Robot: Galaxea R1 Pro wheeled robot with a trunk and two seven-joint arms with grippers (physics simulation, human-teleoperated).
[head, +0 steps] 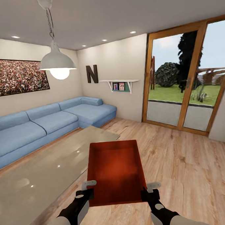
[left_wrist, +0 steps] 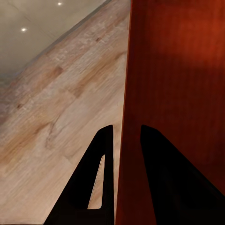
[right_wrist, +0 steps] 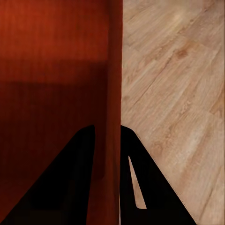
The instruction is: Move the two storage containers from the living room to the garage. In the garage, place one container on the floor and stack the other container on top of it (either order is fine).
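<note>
One orange-red storage container [head: 116,171] hangs in front of me above the light wood floor of the living room, open side up. My left gripper [head: 87,192] is shut on its left wall near the near corner. My right gripper [head: 145,192] is shut on its right wall. In the left wrist view the thin wall [left_wrist: 123,140] runs between the two black fingers [left_wrist: 101,178]. The right wrist view shows the opposite wall [right_wrist: 112,93] clamped between black fingers [right_wrist: 133,178], with the smooth inside bottom [right_wrist: 51,70] beside it.
A glass coffee table [head: 36,176] lies close on my left, its corner near the container. Behind it a blue sofa [head: 44,126] lines the walls. Wood-framed glass doors [head: 186,82] stand ahead on the right. A pendant lamp [head: 57,62] hangs over the table. Open plank floor [head: 184,168] stretches to the right.
</note>
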